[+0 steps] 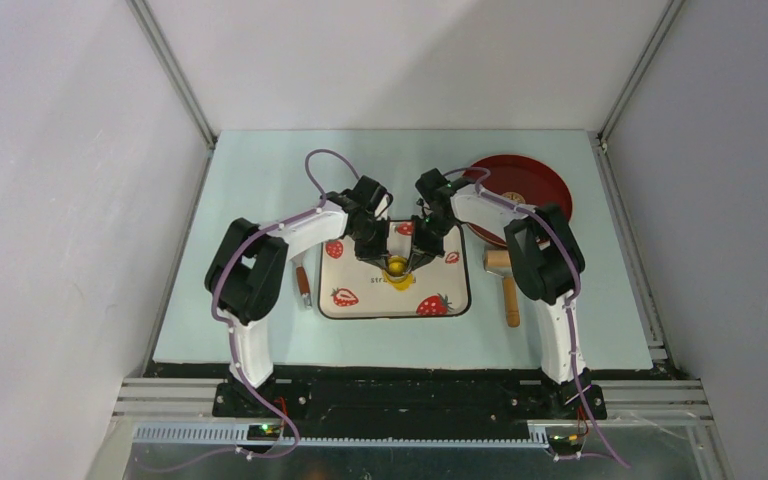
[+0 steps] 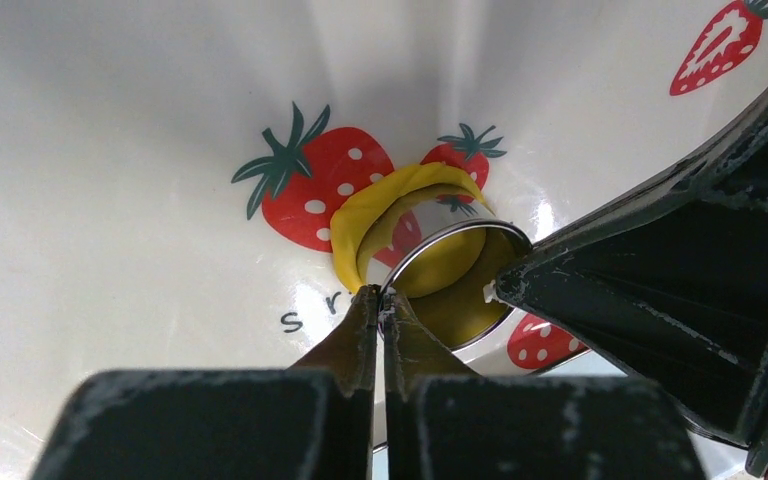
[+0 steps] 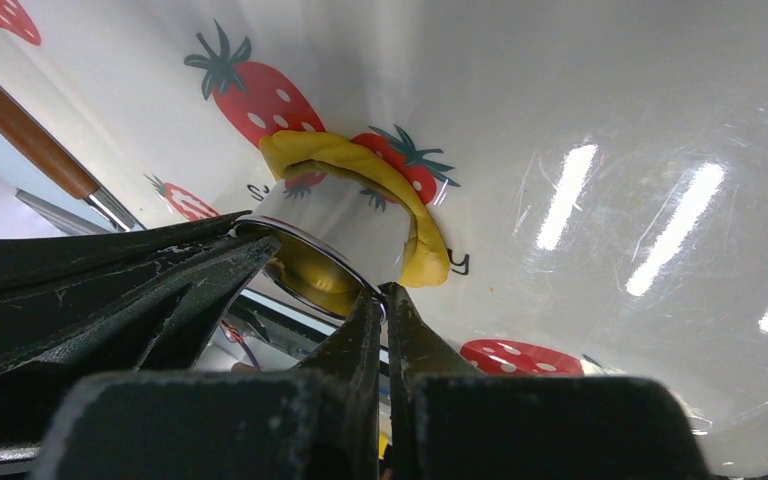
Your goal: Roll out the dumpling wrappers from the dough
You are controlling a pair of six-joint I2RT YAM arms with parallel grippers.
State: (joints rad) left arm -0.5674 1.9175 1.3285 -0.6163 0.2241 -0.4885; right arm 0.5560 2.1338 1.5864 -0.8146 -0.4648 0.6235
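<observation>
Two pincers pinch one ring cutter (image 3: 340, 215) by its rim, left gripper (image 2: 380, 297) and right gripper (image 3: 385, 292) both clamped. Yellow dough (image 3: 360, 160) hugs its wall on the strawberry tray (image 1: 390, 300). An uneven lift could tilt the cutter and tear the dough.

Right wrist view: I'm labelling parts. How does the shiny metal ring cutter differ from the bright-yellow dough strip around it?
The shiny metal ring cutter is rigid, mirror-like and a full ring; the bright-yellow dough strip is matte, soft and an arc. The cutter stands upright; the strip curls around its outside. Both sit on the strawberry-print tray.
</observation>
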